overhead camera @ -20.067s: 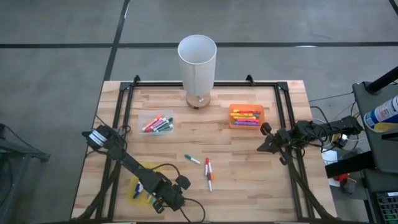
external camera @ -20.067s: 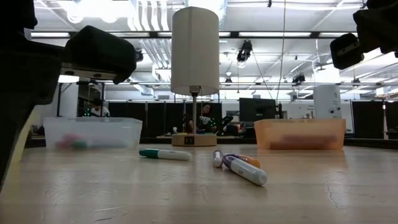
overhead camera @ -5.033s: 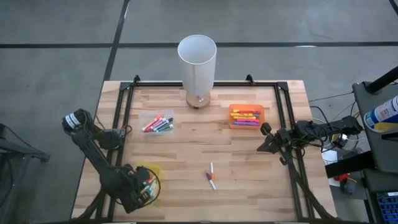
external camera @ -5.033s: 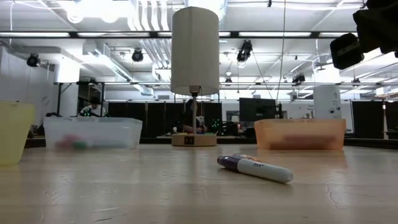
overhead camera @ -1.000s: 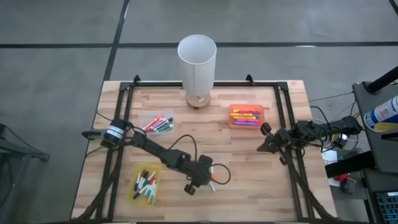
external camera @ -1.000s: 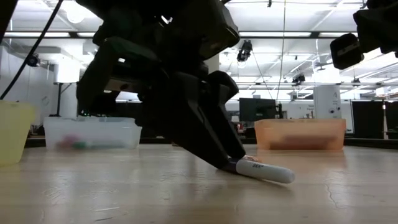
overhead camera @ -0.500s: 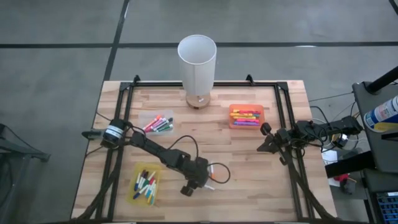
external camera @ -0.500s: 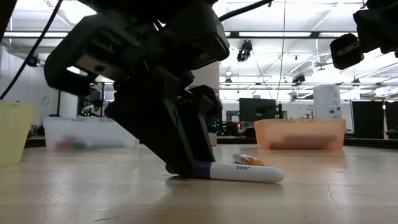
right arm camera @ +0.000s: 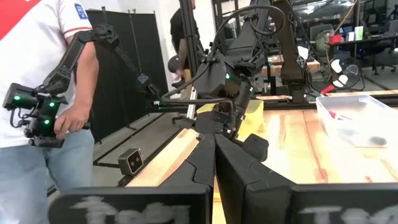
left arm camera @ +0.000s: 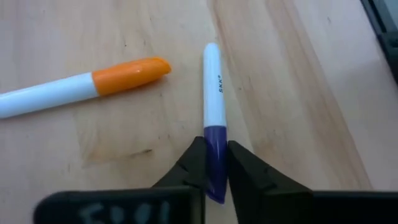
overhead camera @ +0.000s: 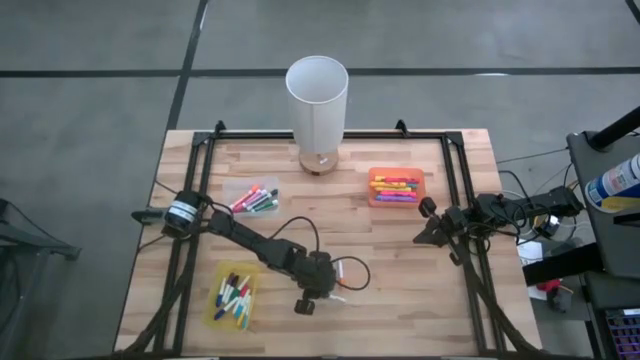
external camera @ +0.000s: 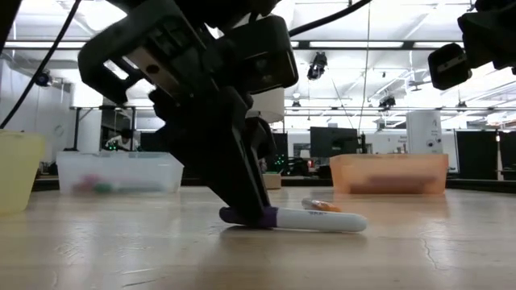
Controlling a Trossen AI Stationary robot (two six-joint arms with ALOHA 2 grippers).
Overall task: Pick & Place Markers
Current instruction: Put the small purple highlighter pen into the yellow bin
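Dark left pincer (left arm camera: 214, 177); white marker (left arm camera: 213, 112) with purple cap; second marker (left arm camera: 81, 87) orange-capped (white barrel); pale wood-grain surface (left arm camera: 298, 93).

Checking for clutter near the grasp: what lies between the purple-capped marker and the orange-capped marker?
Only bare wood. In the left wrist view, the purple-capped marker, pinched by the left gripper, and the orange-capped marker lie apart.
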